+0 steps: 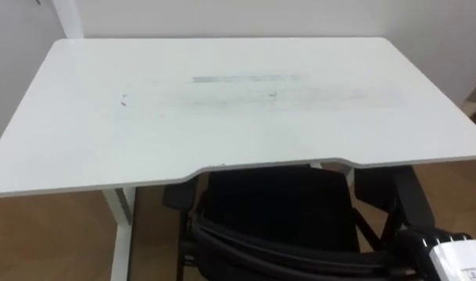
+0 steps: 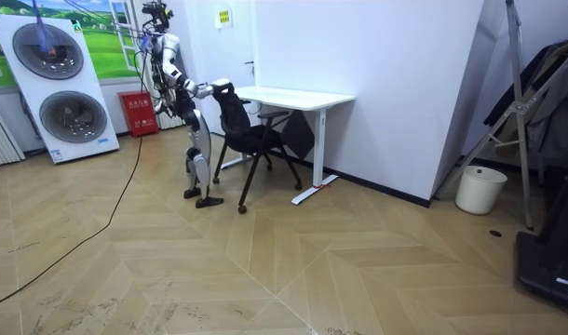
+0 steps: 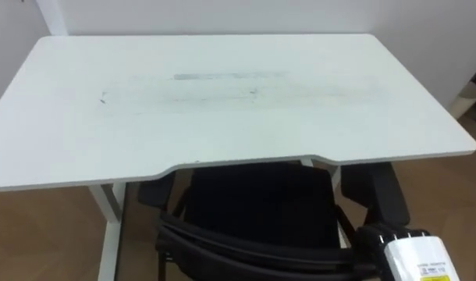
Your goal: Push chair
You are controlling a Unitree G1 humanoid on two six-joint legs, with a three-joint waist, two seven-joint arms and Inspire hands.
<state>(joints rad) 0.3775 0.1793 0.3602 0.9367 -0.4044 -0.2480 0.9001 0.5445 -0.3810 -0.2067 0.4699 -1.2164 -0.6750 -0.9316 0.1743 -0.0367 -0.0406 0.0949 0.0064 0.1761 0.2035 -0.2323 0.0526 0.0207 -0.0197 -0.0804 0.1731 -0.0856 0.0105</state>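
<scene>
A black office chair (image 1: 277, 204) stands in front of me with its seat partly under the white desk (image 1: 222, 101). Its curved backrest (image 1: 261, 251) runs across the bottom of the eye views, and an armrest (image 1: 410, 195) shows on each side. My right hand (image 1: 447, 254) rests at the backrest's right end, its back turned up towards me. In the room view I stand upright behind the chair (image 2: 251, 140), facing the desk (image 2: 293, 96), with my right hand (image 2: 208, 90) stretched to the top of the backrest.
The desk's white leg (image 1: 122, 234) stands left of the chair. A wall runs right behind the desk. In the room view a washing-machine display (image 2: 56, 84) and a red box (image 2: 140, 113) stand behind me, and a white bin (image 2: 480, 189) is at the right.
</scene>
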